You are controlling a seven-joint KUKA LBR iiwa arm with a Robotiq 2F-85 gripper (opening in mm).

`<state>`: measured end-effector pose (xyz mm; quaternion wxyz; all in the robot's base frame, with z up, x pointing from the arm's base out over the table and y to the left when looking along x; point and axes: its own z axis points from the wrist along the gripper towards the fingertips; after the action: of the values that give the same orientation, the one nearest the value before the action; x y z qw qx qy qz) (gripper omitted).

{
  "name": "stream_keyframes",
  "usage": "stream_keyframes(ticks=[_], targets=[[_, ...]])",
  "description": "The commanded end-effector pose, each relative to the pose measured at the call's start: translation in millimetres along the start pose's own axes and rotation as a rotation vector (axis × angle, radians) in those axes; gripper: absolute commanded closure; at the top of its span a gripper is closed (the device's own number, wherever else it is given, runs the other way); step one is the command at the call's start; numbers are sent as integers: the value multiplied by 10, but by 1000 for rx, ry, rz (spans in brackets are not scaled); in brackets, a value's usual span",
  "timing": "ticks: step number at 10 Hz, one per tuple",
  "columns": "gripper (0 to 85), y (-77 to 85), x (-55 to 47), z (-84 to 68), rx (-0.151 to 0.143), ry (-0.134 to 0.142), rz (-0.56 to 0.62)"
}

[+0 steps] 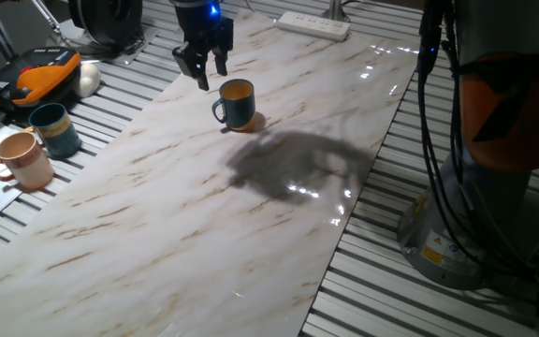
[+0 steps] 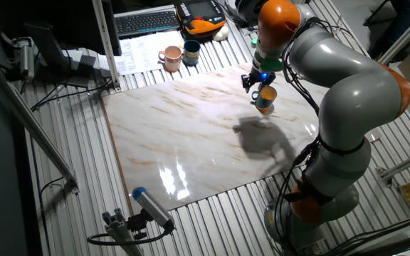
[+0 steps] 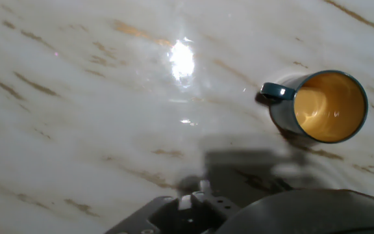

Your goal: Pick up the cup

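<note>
Cup (image 1: 236, 102) well below and to one side of claw (image 1: 205, 71)

The cup (image 3: 323, 106) stands upright on the marble counter (image 3: 96, 117) at the right of the hand view, its orange-tan inside open to the camera and its loop handle pointing left. A bright glare patch lies left of it. Dark gripper housing (image 3: 252, 211) fills the bottom edge.
</note>
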<state>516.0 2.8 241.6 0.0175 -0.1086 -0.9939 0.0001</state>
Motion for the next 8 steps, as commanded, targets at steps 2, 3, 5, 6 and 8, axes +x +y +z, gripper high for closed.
stream_keyframes(ticks=[2, 3, 5, 6, 8], targets=[[850, 18, 2, -13, 0, -4, 62], [850, 29, 3, -18, 1, -6, 65], [850, 53, -2, -19, 2, -11, 76], [850, 60, -7, -18, 1, -13, 79], [850, 61, -14, -11, -8, -17, 85]])
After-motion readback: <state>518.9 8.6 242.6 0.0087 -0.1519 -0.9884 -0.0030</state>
